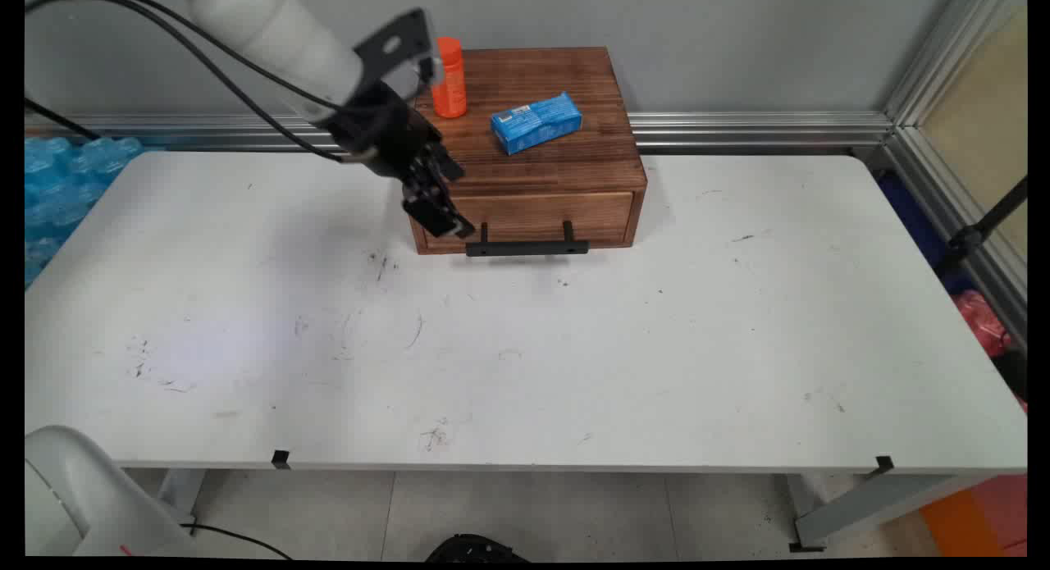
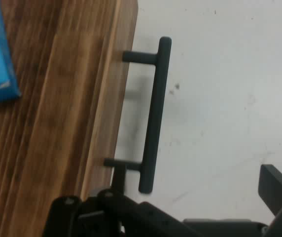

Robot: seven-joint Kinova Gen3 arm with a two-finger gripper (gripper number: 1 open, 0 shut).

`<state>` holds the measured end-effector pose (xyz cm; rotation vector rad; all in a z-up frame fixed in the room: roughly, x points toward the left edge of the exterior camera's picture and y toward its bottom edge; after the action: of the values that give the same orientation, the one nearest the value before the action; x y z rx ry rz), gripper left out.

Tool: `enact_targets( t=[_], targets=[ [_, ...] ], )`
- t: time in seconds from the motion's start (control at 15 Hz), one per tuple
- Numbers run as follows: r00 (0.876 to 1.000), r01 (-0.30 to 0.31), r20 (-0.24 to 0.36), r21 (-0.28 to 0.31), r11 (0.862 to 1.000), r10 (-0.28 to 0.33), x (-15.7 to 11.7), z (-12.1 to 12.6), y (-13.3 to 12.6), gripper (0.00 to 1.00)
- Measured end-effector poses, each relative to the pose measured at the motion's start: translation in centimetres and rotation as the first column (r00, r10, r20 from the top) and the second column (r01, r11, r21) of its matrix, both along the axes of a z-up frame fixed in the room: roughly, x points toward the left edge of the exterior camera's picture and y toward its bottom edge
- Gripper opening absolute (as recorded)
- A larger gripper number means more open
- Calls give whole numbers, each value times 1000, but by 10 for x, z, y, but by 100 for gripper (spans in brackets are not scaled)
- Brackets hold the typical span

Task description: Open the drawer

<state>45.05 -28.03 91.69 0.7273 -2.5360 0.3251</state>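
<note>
Right now the biggest thing is the white bench [image 1: 574, 365], which fills most of the main view and has small dark scuff marks on it. At about 12 o'clock on the bench, close to the back wall, sits a brown wooden box [image 1: 566, 156] with a drawer [image 1: 537, 217] in its front. The drawer looks pushed in.

Next comes the white arm [image 1: 271, 37], reaching in from about 10 o'clock with black cables [image 1: 205, 61] hanging off it. Its black hand [image 1: 439, 217] hangs at the front left corner of the box, just beside the left end of the drawer's handle [image 1: 527, 246]. The handle is a long black bar [image 2: 156, 113] on two short posts, sticking out over the bench. In the hand view one finger [image 2: 275, 190] shows off to the side over the bare bench, far from the rest of the hand, so the hand is spread wide and holds nothing. I cannot tell if it touches the handle.

On top of the box lies a blue packet [image 1: 536, 122], at about the middle. An orange bottle [image 1: 449, 78] stands upright at 10 o'clock on the box top, near the packet but apart from it.
</note>
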Motion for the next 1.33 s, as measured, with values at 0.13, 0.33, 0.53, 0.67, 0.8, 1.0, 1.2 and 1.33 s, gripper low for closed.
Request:
enact_targets(
  t=[0.13, 0.33, 0.53, 0.67, 0.8, 1.0, 1.2, 1.33],
  targets=[
    [1000, 15, 13, 0, 1000, -15, -14, -12, -9, 100],
    [999, 26, 31, 0, 1000, -26, -30, -27, -20, 100],
    [998, 40, 56, 5, 999, -40, -47, -46, -30, 100],
    [996, 52, 72, 9, 999, -53, -56, -57, -37, 100],
    [994, 64, 89, 14, 998, -65, -65, -69, -43, 100],
    [990, 85, 114, 21, 996, -87, -76, -85, -51, 100],
    [986, 96, 133, 30, 995, -99, -83, -97, -56, 100],
    [984, 101, 142, 35, 994, -105, -86, -102, -58, 100]
  ],
)
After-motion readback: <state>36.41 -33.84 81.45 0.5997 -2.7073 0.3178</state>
